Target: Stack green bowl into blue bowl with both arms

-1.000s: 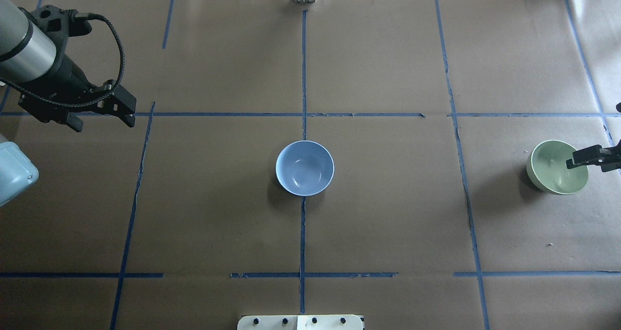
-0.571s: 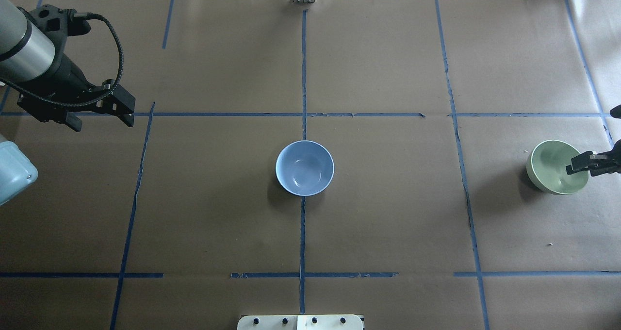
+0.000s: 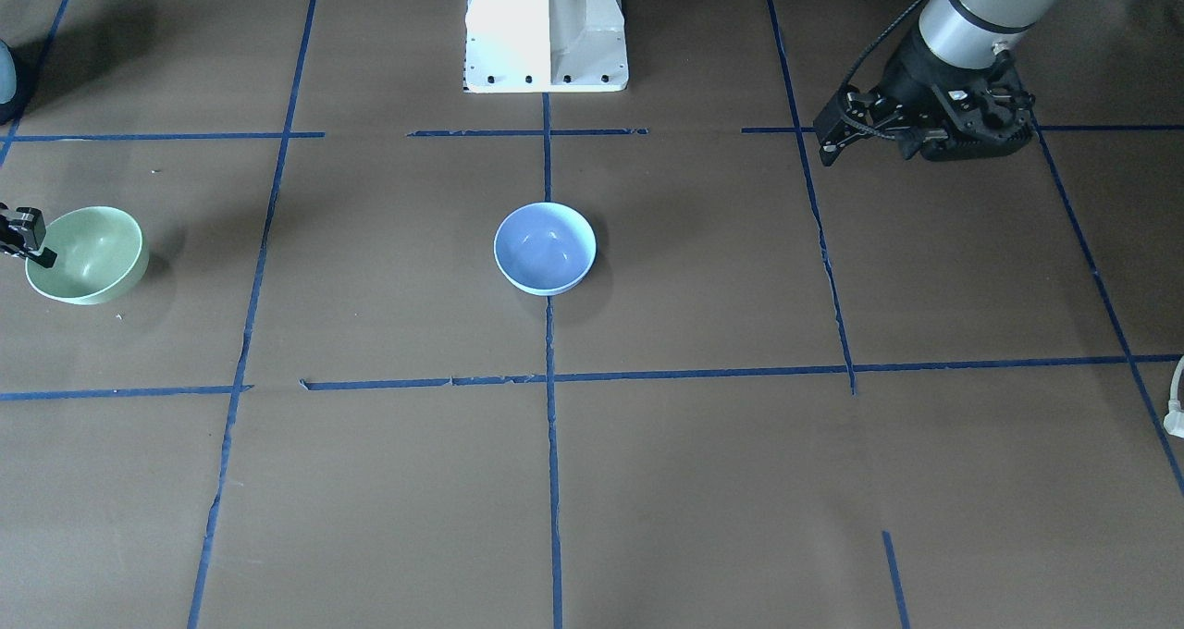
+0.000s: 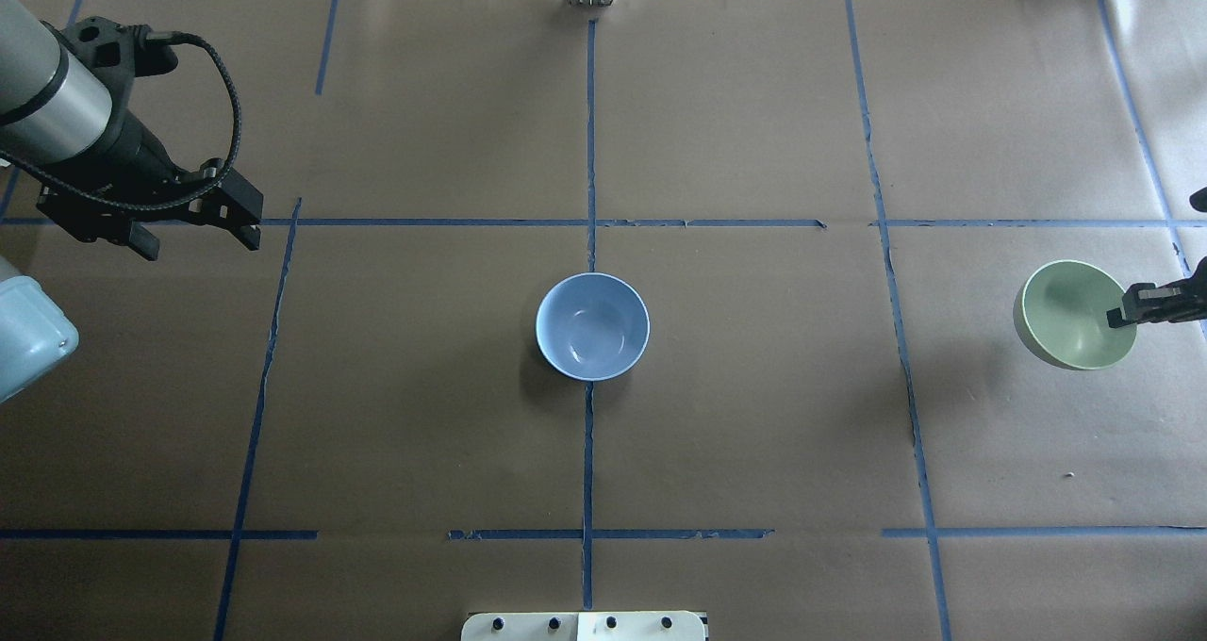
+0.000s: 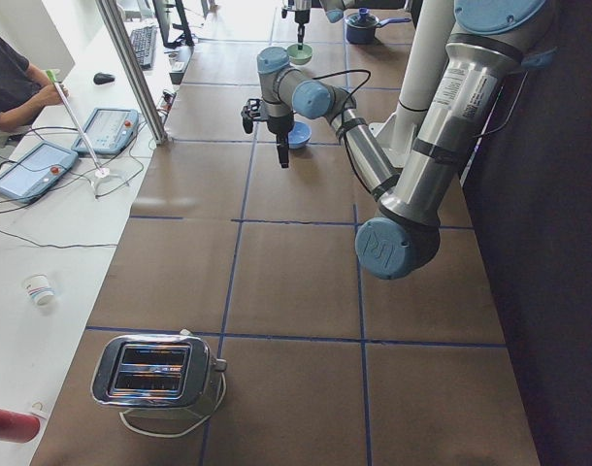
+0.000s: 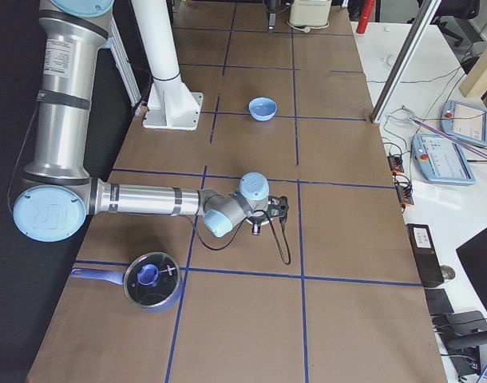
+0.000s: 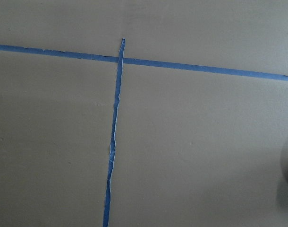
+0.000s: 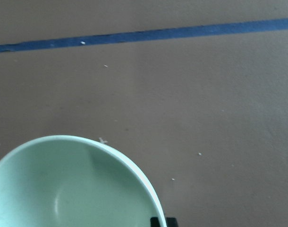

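Right gripper (image 4: 1122,316) pinches the green bowl (image 4: 1067,313) by its rim; left gripper (image 4: 200,239) hangs open, well apart from the blue bowl (image 4: 592,326)

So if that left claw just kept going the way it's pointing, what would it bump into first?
The left gripper would likely meet the table first, near a crossing of blue tape lines; its camera shows nothing else ahead.

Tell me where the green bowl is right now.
In the overhead view the green bowl is near the right edge of the table, with the right gripper on its outer rim; the blue bowl sits apart at the centre.
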Tool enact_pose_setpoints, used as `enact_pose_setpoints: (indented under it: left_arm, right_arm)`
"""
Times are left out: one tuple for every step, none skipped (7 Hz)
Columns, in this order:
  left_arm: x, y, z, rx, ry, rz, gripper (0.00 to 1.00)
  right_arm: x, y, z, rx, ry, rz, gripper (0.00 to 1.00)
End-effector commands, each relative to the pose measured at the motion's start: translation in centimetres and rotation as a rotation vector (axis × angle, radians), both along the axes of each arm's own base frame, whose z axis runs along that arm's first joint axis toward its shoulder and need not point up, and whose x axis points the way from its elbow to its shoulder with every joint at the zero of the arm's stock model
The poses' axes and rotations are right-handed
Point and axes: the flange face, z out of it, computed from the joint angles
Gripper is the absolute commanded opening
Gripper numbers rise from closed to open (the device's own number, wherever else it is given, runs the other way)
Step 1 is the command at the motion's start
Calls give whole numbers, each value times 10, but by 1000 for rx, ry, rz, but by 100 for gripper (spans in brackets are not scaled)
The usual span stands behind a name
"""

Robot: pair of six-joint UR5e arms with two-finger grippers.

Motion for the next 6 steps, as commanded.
enact_pose_setpoints:
  left_arm:
    - [12,-8,12,-11,-7,9,100]
    - [11,-10,12,54,36,11,100]
    - [11,-11,19,57,36,10,100]
    - [5,-16,42,27,-2,-10,100]
    - [-20,-30,57,22,-38,-68,100]
    - [-41,-45,73,68,-58,-40,100]
  right_arm:
    - [2,-21,-106,5,-157,84,0]
    - [-12,-47,-155,-25,-221,135,0]
    - [-45,-62,-198,-44,-269,130,0]
    - [-80,-69,-233,-58,-299,133,0]
    - [-125,-69,-267,-38,-318,140,0]
    - [-169,-63,-293,-39,-322,148,0]
